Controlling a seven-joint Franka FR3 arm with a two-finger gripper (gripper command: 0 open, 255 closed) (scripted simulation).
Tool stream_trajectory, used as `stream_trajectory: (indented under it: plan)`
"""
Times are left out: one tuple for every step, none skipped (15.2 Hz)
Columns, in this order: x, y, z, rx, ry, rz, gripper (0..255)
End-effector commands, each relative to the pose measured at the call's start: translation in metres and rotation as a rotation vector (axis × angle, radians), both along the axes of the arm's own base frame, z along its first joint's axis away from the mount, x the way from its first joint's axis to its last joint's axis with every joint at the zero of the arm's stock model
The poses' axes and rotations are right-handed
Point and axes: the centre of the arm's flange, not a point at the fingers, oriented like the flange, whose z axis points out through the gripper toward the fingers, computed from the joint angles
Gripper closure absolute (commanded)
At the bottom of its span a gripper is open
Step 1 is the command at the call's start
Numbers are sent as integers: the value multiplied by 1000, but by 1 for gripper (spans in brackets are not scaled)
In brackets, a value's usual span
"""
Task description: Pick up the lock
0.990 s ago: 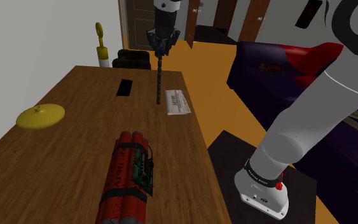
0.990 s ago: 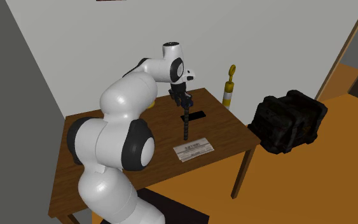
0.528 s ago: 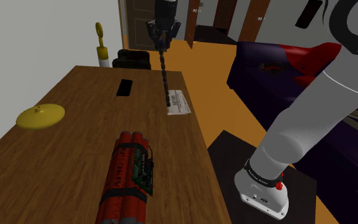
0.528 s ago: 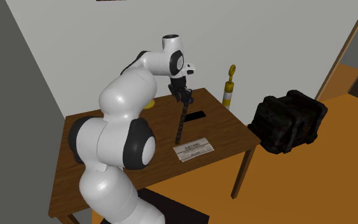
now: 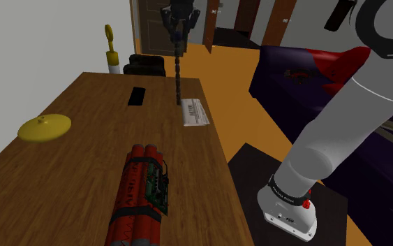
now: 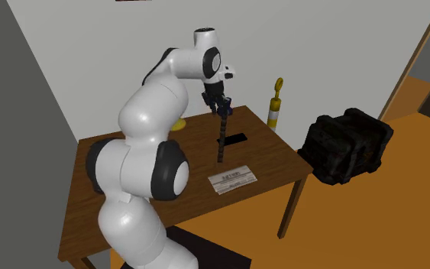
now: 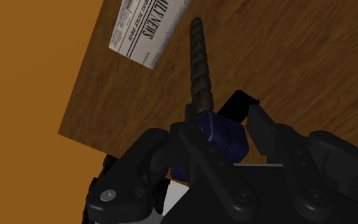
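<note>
- Wooden tabletop (image 5: 62,175) stretches away from the stand, with a red stick bundle (image 5: 142,192) lying nearest.
- Farther along lie a yellow disc (image 5: 45,128), a newspaper (image 5: 195,112) and a flat black slab (image 5: 137,96).
- Above the far end, the claw (image 5: 180,26) is clamped on the lock (image 5: 179,70) at its dark blue body. The lock's chain hangs straight down, ending beside the newspaper.
- Beyond the tabletop stands a yellow-topped bottle (image 5: 112,59).

All 3 views share the table (image 5: 83,161): shoulder lengthwise, second exterior sideways from farther, wrist close above.
</note>
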Motion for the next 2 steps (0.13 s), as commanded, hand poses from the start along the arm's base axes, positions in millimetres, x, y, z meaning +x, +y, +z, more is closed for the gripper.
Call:
stream_trajectory:
  plan:
    - [0, -1, 7, 0, 0, 0, 255]
    - [0, -1, 7, 0, 0, 0, 255]
